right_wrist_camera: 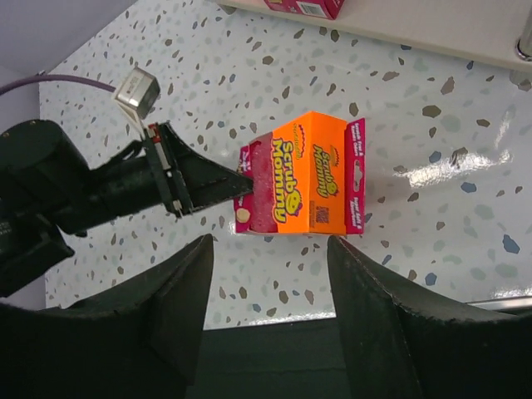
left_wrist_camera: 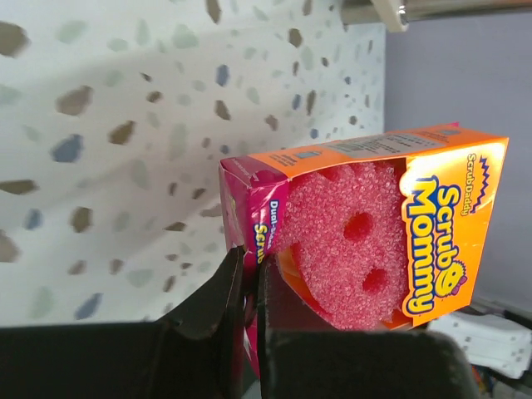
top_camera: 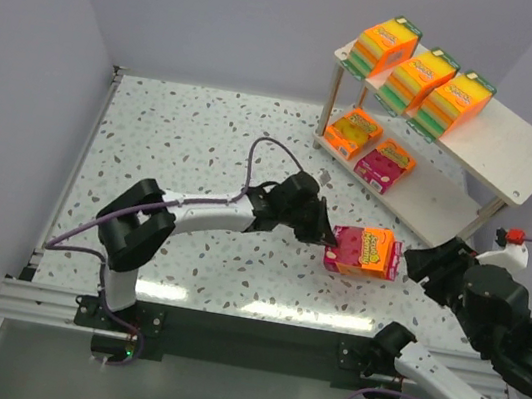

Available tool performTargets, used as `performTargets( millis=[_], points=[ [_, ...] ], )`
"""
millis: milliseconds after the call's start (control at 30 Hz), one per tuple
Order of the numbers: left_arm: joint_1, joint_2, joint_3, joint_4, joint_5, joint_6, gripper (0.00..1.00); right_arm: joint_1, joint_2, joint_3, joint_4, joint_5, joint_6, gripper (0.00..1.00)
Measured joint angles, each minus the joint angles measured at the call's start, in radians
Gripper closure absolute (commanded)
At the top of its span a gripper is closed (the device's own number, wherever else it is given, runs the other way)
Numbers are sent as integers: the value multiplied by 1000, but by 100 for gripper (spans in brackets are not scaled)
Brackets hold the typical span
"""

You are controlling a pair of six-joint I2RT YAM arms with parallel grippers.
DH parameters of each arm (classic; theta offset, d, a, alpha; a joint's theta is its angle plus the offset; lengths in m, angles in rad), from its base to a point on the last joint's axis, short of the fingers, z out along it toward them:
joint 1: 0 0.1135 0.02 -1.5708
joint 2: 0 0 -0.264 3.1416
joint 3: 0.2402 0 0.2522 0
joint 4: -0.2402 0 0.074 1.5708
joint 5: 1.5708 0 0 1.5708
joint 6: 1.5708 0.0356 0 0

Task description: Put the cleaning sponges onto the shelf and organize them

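Observation:
A pink-and-orange cleaning sponge pack (top_camera: 364,253) is held above the table, in front of the shelf (top_camera: 517,148). My left gripper (top_camera: 326,237) is shut on the pack's magenta left edge, with the thin card flap pinched between its fingers (left_wrist_camera: 229,287). The sponge face (left_wrist_camera: 349,241) shows through the cut-out. My right gripper (right_wrist_camera: 270,243) stands open just right of the pack (right_wrist_camera: 312,174), not touching it. Three thick orange packs (top_camera: 417,79) line the shelf's top board. A flat orange pack (top_camera: 354,133) and a magenta one (top_camera: 385,165) lie on the lower board (top_camera: 437,206).
Pale walls close the table on the left and at the back. An aluminium rail (top_camera: 225,333) runs along the near edge between the arm bases. A purple cable (top_camera: 274,150) loops above the left arm. The shelf's metal leg (top_camera: 330,98) stands near the flat packs.

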Motion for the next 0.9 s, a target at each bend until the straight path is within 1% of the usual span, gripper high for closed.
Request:
performTargets(
  millis=[33, 133, 233, 333, 400, 500, 567, 767, 900],
  points=[
    [-36, -5, 6, 10, -21, -51, 100, 0, 5, 14, 0, 6, 0, 40],
    [-93, -7, 25, 20, -108, -166, 100, 0, 13, 43, 0, 13, 0, 40],
    [-113, 6, 81, -5, -190, -274, 100, 0, 13, 53, 0, 16, 3, 40],
    [-113, 77, 220, -45, -246, -393, 100, 0, 13, 55, 0, 25, 5, 40],
    [-112, 156, 350, -97, -271, -462, 100, 0, 13, 57, -1, 29, 8, 40],
    [-114, 274, 519, -156, -300, -520, 100, 0, 13, 66, -1, 31, 8, 40],
    [-120, 338, 596, -182, -315, -560, 100, 0, 12, 69, -1, 32, 10, 40],
    [-145, 473, 753, -277, -371, -661, 100, 0, 4, 69, -1, 32, 12, 40],
    [-155, 513, 790, -278, -397, -719, 100, 0, 2, 69, -1, 32, 12, 40]
  ],
)
